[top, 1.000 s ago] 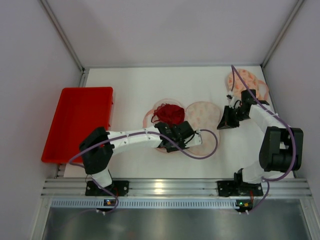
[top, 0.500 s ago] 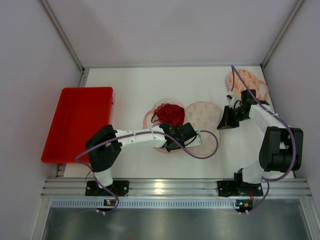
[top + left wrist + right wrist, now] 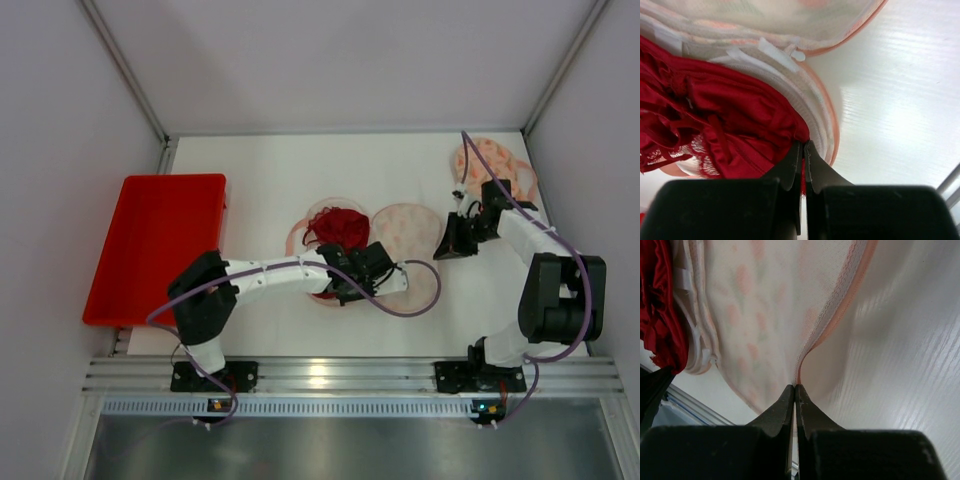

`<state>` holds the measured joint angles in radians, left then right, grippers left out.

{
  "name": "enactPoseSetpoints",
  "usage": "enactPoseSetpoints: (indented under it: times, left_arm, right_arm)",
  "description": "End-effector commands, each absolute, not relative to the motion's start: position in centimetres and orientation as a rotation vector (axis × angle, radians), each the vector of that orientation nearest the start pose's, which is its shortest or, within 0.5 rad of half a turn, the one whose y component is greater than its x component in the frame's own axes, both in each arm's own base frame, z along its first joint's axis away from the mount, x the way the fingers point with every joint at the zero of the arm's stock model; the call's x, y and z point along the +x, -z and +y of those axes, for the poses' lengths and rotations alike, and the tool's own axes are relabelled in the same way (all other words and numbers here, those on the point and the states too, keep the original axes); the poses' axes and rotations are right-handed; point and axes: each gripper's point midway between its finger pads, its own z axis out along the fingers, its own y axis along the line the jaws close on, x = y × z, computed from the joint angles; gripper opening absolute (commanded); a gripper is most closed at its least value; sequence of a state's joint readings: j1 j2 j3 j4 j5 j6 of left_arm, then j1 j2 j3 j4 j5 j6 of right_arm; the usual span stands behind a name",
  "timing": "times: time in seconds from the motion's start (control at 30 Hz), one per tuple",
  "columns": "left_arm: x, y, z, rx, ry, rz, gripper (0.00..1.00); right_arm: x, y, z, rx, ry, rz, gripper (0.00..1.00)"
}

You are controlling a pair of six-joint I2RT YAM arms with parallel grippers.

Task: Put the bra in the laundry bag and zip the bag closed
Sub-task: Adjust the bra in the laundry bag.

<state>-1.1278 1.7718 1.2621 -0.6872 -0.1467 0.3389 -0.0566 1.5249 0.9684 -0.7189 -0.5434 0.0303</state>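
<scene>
The red bra [image 3: 336, 226] lies bunched in the left half of the open round mesh laundry bag [image 3: 407, 226], which is white with pink spots and an orange rim. My left gripper [image 3: 340, 288] is at the bag's near rim and is shut on a fold of the bra [image 3: 715, 110], right beside the bag's mesh rim [image 3: 815, 95]. My right gripper [image 3: 443, 249] is shut on the orange edge of the bag's right flap [image 3: 755, 305] and holds it slightly lifted. The bra's edge [image 3: 660, 315] shows at the left of the right wrist view.
A red bin [image 3: 155, 245] stands at the left edge of the table. A second spotted laundry bag [image 3: 497, 165] lies at the back right, behind my right arm. Purple cables loop along both arms.
My left gripper has closed on the bra fold. The bag's right flap looks unchanged. The right arm has barely moved.
</scene>
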Motion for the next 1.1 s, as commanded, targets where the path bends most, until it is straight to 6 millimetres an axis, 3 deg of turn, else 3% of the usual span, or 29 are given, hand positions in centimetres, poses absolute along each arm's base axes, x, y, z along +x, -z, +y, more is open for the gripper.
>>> enactPoseSetpoints:
  times: [0.0,0.2,0.43,0.6,0.8,0.87,1.07]
  left_arm:
    - [18.8,-10.5,-34.2,1.749,0.186,1.985,0.0]
    - [18.8,-11.8,-35.3,1.713,0.27,1.983,0.0]
    - [19.4,-11.4,-35.5,1.675,0.315,2.034,0.0]
    - [20.6,-12.1,-35.0,1.61,0.305,2.06,0.22]
    - [23.7,-13.9,-33.1,1.53,0.241,2.046,0.24]
    - [23.9,-13.8,-32.5,1.546,0.218,2.035,0.25]
    - [22.7,-12.7,-31.0,1.654,0.206,1.992,0.43]
  right_arm:
    - [27.6,-8.2,8.4,-0.027,-0.783,2.722,0.0]
    - [27.5,-8.1,8.4,-0.032,-0.781,2.722,0.0]
    - [27.3,-8.3,8.6,-0.043,-0.791,2.72,0.0]
    - [27.3,-8.8,8.9,-0.067,-0.805,2.713,0.0]
    - [27.6,-9.6,9.0,-0.081,-0.812,2.698,0.0]
    - [27.8,-9.8,9.0,-0.082,-0.812,2.697,0.0]
    - [27.5,-10.1,9.5,-0.093,-0.855,2.703,0.0]
